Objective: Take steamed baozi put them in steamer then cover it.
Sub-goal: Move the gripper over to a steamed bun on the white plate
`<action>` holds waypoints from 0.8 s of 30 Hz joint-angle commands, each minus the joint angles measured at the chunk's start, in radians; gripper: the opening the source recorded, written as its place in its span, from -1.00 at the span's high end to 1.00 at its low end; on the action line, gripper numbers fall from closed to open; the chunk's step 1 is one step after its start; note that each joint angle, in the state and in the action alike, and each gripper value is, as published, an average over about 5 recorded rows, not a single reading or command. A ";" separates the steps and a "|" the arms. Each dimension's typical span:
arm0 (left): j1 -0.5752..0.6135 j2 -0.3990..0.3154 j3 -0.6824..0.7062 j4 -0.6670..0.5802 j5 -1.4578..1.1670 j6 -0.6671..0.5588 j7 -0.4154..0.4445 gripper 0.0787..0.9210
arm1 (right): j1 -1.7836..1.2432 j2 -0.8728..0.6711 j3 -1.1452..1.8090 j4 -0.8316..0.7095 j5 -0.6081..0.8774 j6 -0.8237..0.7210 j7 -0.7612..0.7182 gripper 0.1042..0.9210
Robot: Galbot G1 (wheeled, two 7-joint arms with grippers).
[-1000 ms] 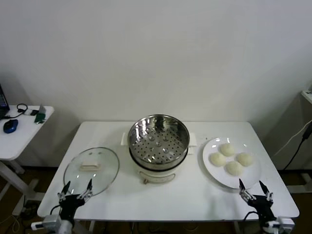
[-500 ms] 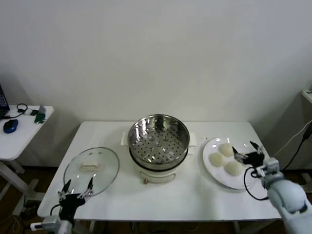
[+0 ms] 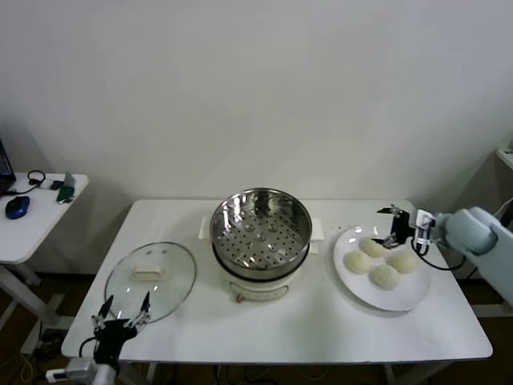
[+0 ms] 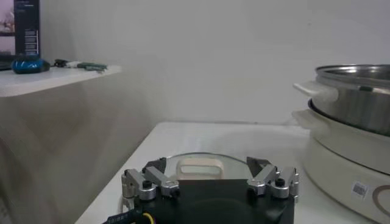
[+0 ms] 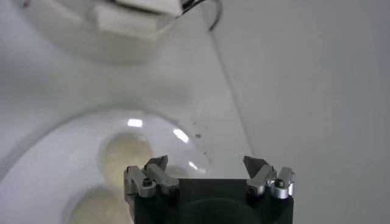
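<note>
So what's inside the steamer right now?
The steamer holds only its perforated tray, bare of buns. All four baozi sit on the plate. Under the tray is hidden.

White table point(image 3: 304, 321) stood before me, rectangular, against pale wall. Three things rested directly on it. Steamer point(image 3: 260, 241) on white base sat near table centre, perforated tray visible inside. Cover point(image 3: 150, 277) lay flat at 9 o'clock from steamer, toward near-left corner, white handle up, apart from steamer base. White plate point(image 3: 401, 295) lay at 3 o'clock from steamer, just beside base, carrying four steamed baozi point(image 3: 385, 275).
</note>
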 commanded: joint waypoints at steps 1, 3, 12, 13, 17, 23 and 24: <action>-0.001 0.003 -0.001 0.005 0.001 -0.005 0.001 -0.77 | 0.464 0.136 -0.514 -0.306 -0.031 0.092 -0.284 -0.76; -0.002 0.005 -0.002 0.010 0.001 -0.006 0.000 -0.77 | 0.447 0.187 -0.521 -0.347 -0.004 0.078 -0.275 -0.76; -0.003 0.013 -0.007 0.025 0.002 -0.009 -0.001 -0.77 | 0.260 0.387 -0.401 -0.543 0.004 0.055 -0.249 -0.76; -0.003 0.014 -0.007 0.026 0.002 -0.009 -0.001 -0.77 | 0.243 0.405 -0.384 -0.569 -0.005 0.057 -0.247 -0.76; -0.003 0.016 -0.006 0.029 0.001 -0.006 -0.001 -0.77 | 0.199 0.461 -0.342 -0.660 -0.049 0.073 -0.248 -0.76; -0.009 0.013 0.001 0.035 0.000 -0.004 -0.001 -0.77 | 0.169 0.521 -0.289 -0.765 -0.166 0.119 -0.240 -0.76; -0.010 0.012 0.002 0.036 0.000 -0.004 -0.002 -0.77 | 0.164 0.529 -0.282 -0.777 -0.177 0.126 -0.235 -0.76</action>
